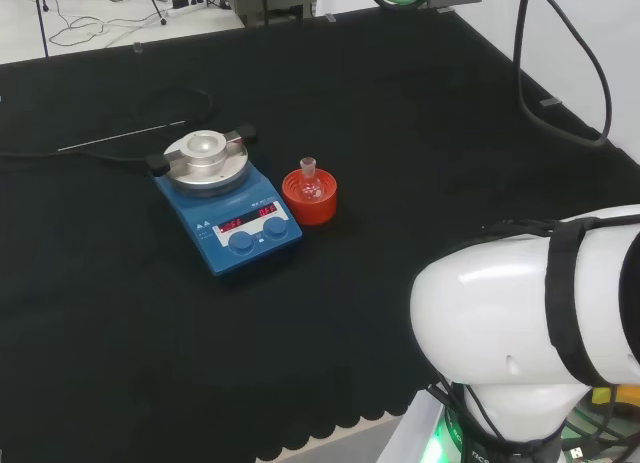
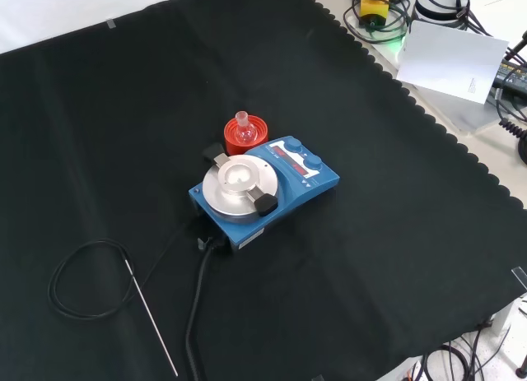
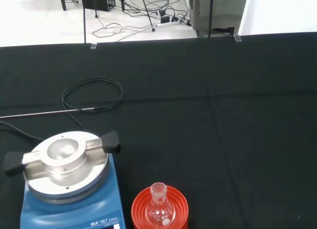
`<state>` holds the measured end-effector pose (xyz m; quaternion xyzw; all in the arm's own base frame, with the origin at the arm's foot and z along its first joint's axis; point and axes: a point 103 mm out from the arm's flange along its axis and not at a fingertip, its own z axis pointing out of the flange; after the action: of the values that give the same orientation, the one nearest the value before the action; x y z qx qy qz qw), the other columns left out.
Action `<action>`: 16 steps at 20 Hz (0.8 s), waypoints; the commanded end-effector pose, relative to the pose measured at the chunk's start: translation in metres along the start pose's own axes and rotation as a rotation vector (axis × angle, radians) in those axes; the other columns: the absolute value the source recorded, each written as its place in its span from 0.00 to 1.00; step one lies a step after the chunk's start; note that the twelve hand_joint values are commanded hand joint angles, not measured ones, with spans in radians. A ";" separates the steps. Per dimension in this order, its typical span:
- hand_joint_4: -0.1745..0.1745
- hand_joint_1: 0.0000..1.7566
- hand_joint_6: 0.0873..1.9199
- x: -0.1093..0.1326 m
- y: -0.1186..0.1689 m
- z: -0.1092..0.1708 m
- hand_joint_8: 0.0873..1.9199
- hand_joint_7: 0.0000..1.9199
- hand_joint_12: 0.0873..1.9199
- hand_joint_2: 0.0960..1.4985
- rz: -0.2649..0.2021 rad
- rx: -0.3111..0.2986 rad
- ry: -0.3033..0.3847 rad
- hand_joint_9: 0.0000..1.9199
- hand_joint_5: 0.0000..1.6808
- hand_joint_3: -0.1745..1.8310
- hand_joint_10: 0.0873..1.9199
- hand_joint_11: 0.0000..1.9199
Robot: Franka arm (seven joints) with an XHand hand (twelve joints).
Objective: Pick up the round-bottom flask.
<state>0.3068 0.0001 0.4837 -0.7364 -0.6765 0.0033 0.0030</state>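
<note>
Small clear glass round-bottom flask (image 1: 309, 180), centre of the head view, upright in a red ribbed ring stand (image 1: 309, 198) beside a blue hotplate stirrer (image 1: 228, 215): likely light, slippery, fragile; best taken at the neck; hand's state cannot be told.

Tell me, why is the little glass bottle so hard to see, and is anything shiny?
Head view: the round-bottom flask is clear, so its red stand shows through. Front view: the hotplate's metal top glares pale under the room light. Wrist view: small bright glints sit on the flask's bulb; the black cloth stays dull, with hardly any shadows.
</note>
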 end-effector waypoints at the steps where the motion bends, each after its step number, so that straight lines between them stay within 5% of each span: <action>1: 0.47 0.26 0.22 -0.003 0.000 0.000 0.41 0.15 0.70 0.68 0.000 -0.003 -0.004 0.22 0.15 0.42 0.45 0.12; 5: 0.48 0.13 0.16 -0.002 -0.002 0.004 0.29 0.03 0.73 0.81 0.011 -0.003 -0.017 0.10 0.17 0.28 0.35 0.01; 7: 0.49 0.13 0.16 -0.012 -0.005 0.010 0.29 0.02 0.73 0.82 0.017 -0.002 -0.042 0.10 0.17 0.27 0.34 0.01; 12: 0.48 0.13 0.15 0.006 0.002 0.012 0.28 0.03 0.73 0.83 0.030 0.024 -0.013 0.10 0.18 0.25 0.34 0.01; 16: 0.48 0.14 0.14 -0.011 0.003 0.029 0.28 0.03 0.73 0.83 0.059 0.040 0.015 0.10 0.19 0.24 0.34 0.01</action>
<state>0.3101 0.0018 0.4723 -0.7405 -0.6719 0.0155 0.0071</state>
